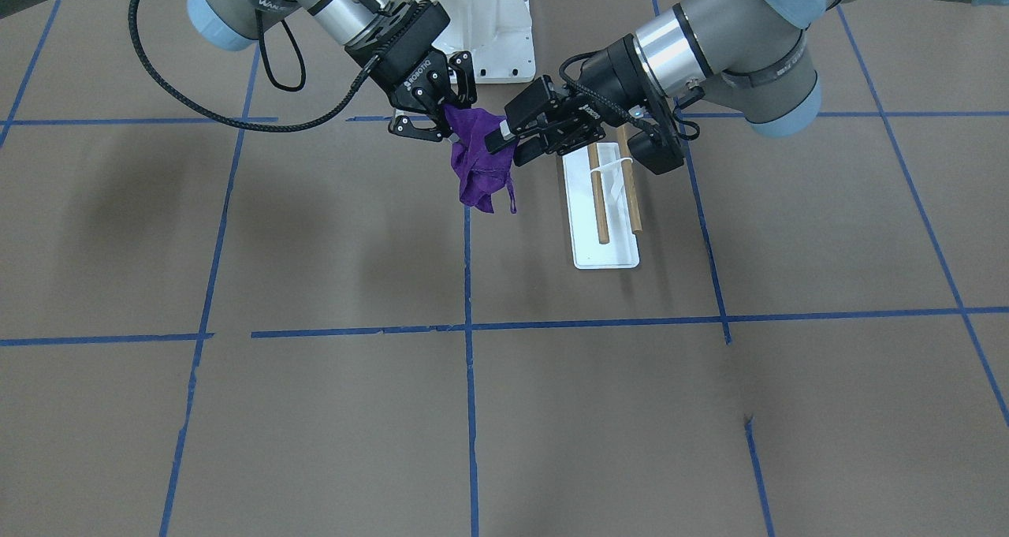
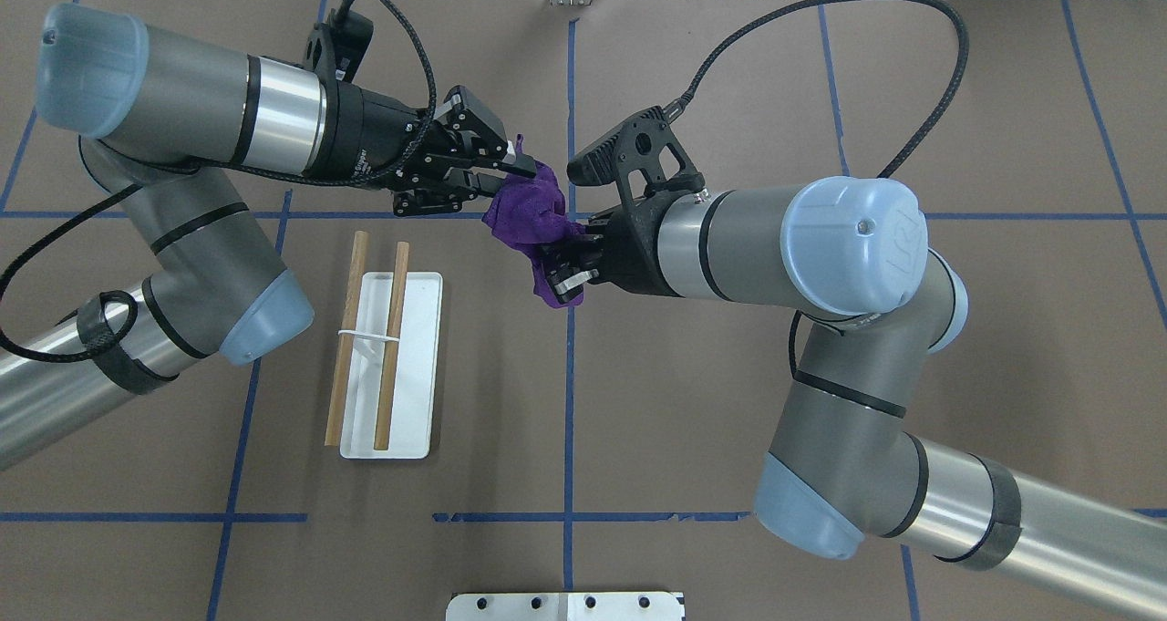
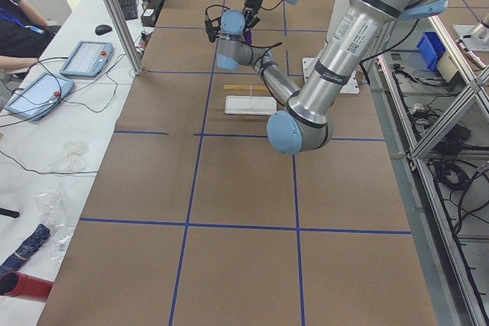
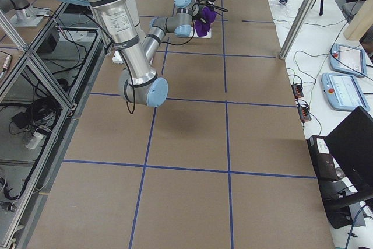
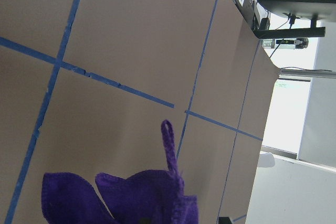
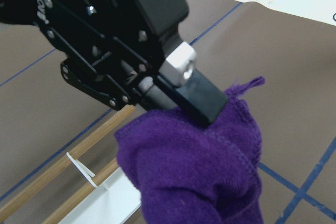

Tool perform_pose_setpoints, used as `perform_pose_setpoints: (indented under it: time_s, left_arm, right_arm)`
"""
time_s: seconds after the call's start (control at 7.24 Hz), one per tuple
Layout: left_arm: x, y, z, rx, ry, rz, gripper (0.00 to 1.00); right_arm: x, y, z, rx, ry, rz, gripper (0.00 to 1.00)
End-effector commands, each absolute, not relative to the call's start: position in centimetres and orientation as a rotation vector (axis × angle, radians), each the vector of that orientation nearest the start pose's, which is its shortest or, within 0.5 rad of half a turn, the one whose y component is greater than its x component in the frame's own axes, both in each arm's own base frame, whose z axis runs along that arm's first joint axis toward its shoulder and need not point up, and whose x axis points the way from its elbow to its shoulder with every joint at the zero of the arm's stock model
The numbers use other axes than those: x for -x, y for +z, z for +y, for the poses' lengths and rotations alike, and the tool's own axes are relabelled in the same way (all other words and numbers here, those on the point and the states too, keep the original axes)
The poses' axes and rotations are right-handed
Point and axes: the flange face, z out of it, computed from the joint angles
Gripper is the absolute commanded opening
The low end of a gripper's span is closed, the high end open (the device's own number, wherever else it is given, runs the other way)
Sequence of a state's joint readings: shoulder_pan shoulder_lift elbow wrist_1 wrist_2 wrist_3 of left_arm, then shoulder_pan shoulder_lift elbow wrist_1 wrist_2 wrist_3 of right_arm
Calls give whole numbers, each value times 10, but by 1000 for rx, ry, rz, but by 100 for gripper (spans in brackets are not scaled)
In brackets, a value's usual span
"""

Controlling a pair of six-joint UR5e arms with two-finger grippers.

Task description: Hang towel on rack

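Grip is settled on one side only: the left hand (image 2: 497, 181) is still closing on one edge of the purple towel (image 2: 533, 212), and the right hand (image 2: 561, 273) appears closed on the bunched cloth opposite. The towel hangs crumpled in the air between them, off the table (image 2: 729, 402). The rack (image 2: 418, 375) stands nearby on the left arm's side, both wooden dowels (image 2: 392, 347) bare. Lifting looks done; spreading, carrying over and draping are left.

A robotics lab: the table (image 3: 229, 211) is papered brown and gridded with blue tape (image 1: 468, 324). Beside the table are teach pendants (image 3: 84, 59), a keyboard (image 3: 147, 1), loose cables and aluminium framing (image 3: 114, 13).
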State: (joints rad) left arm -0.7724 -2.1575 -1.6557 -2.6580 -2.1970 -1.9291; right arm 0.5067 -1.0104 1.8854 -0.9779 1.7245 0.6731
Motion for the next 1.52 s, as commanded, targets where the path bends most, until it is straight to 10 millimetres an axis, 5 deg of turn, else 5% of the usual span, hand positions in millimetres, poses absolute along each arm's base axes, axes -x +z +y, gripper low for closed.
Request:
perform_pose_setpoints:
  time_s: [0.0,0.14,0.28,0.97,1.11,1.38]
  left_arm:
    - [-378,160,-472,93,-280,1730,0]
    - [-377,162,-472,93,-277,1730,0]
    - [-378,162,-472,94,-276,1729,0]
    - [-376,158,-472,93,-277,1731,0]
    - [-374,160,-472,88,-289,1730,0]
    - [-354,172,-472,6,-387,1748,0]
  right_arm:
    - [455,132,-386,-846,-438,-1207,0]
    - [453,131,-383,-817,-449,-1197,30]
    - [452,130,-382,-805,-451,-1186,99]
    - [425,122,-362,-707,-475,-1120,100]
    - [397,128,-365,-648,-470,-1085,100]
    - [320,150,-407,-466,-350,-897,100]
